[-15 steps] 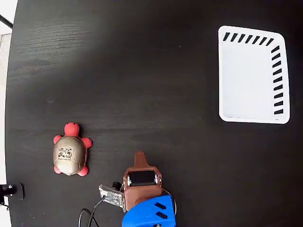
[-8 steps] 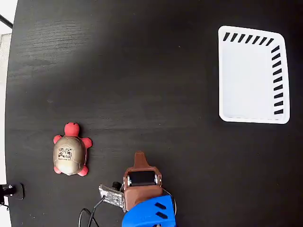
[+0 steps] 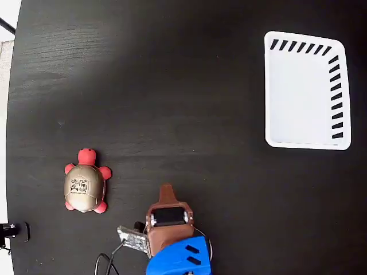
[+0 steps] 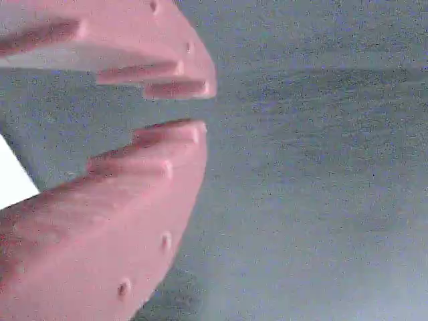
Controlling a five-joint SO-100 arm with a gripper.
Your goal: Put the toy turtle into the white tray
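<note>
A black table with a faint wood grain fills nearly the whole fixed view. Soft light falls across its far left part, up and left of the gripper. A pale strip runs beyond the table's left edge.

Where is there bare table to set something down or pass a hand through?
Most of the dark table is bare: the whole top half left of the white tray, and the stretch below the tray. The only busy area is bottom left, where the toy turtle sits beside the gripper and its cable.
</note>
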